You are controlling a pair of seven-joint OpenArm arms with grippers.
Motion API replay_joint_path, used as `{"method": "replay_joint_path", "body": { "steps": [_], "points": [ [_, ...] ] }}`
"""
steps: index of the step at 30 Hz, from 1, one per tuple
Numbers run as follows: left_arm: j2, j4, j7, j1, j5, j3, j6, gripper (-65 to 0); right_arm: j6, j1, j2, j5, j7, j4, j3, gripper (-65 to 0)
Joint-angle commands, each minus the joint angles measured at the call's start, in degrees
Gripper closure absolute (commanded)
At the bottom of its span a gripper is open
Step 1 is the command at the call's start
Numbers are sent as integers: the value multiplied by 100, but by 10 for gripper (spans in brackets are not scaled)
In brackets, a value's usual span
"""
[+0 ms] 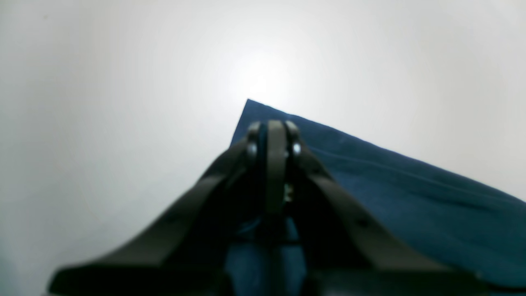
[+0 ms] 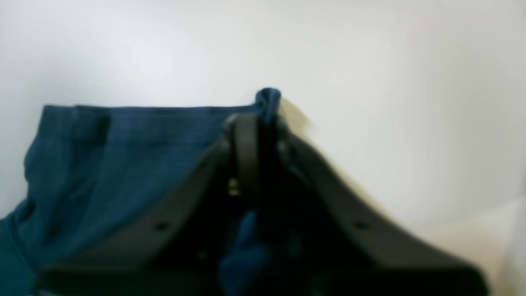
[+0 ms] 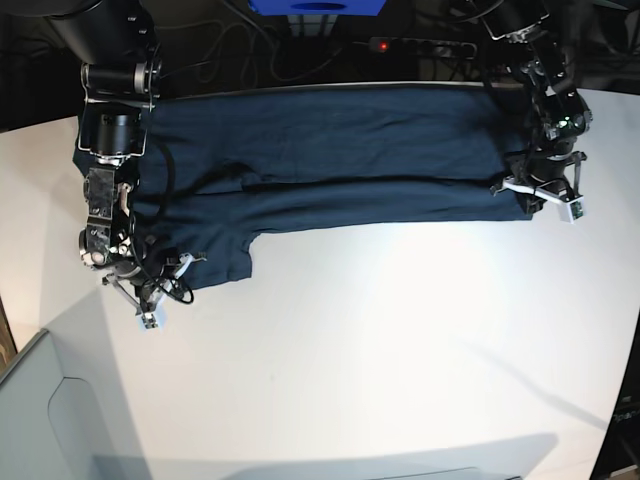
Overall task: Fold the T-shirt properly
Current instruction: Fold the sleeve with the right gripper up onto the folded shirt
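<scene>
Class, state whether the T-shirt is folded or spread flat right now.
Partly folded: the T-shirt lies in a long band across the table, a lengthwise crease along it, one sleeve sticking out.

The table (image 3: 380, 350) lies bare from the T-shirt (image 3: 340, 165) to its front edge, open to either gripper. Along the back edge, cables (image 3: 250, 55) and a power strip (image 3: 430, 45) crowd behind the shirt.

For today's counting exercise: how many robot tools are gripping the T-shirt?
1. The right tool pinches the sleeve end of the T-shirt, at the base view's left; the left tool is shut and empty above the corner at the opposite end.
</scene>
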Motion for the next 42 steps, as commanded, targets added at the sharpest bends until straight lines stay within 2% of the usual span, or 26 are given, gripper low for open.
{"method": "replay_joint_path", "body": {
  "steps": [1, 13, 20, 28, 31, 37, 42],
  "points": [
    [-77, 85, -114, -72, -54, -22, 5, 0, 6, 34, 81, 63, 63, 355, 11, 0],
    [-77, 138, -114, -46, -54, -31, -21, 0, 6, -2155, 81, 81, -192, 4399, 20, -2],
    [-86, 147, -114, -11, -54, -39, -30, 0, 6, -3430, 99, 81, -139, 5841, 72, -2],
    [-130, 314, -70, -2, -54, -39, -30, 0, 6, -4282, 99, 81, -95, 6008, 424, -2],
    [-104, 560, -62, 86, -54, -39, -30, 0, 6, -4643, 99, 81, 265, 6008, 573, -2],
    [-86, 789, -53, 227, -54, -39, -30, 0, 6, -5144, 266, 81, 634, 5999, 591, -2],
    [-86, 1175, -97, 482, -54, -39, -30, 0, 6, -5197, 538, 72, 661, 5991, 609, -2]
  ]
}}
